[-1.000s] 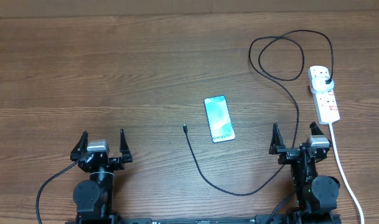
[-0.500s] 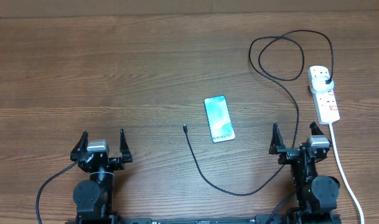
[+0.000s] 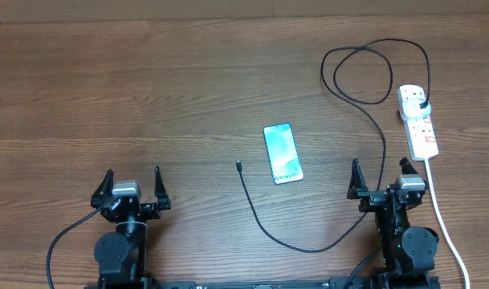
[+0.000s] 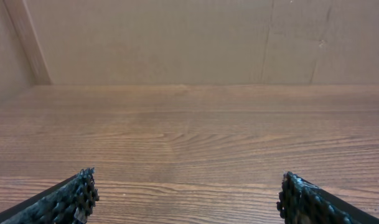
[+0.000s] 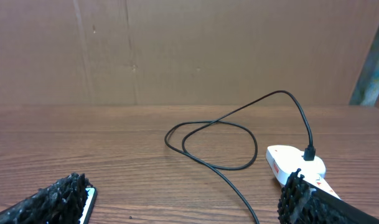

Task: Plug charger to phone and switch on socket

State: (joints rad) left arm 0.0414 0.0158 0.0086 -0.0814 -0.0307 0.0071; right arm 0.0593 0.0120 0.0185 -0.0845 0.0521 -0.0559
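Note:
The phone (image 3: 282,152) lies flat mid-table, screen up; its edge shows by the left finger in the right wrist view (image 5: 89,200). The charger, a thin black cable (image 3: 385,144), runs from its plug in the socket (image 3: 417,120), loops at the back, passes the right arm and curves to its loose connector tip (image 3: 238,165) left of the phone. The cable (image 5: 214,165) and the socket (image 5: 295,163) also show in the right wrist view. My left gripper (image 3: 132,184) (image 4: 188,199) is open and empty at the front left. My right gripper (image 3: 381,175) (image 5: 184,202) is open and empty, over the cable.
The socket's thick white cord (image 3: 445,217) runs down the right side to the table's front edge. A brown cardboard wall (image 4: 177,37) stands along the back of the wooden table (image 3: 148,96).

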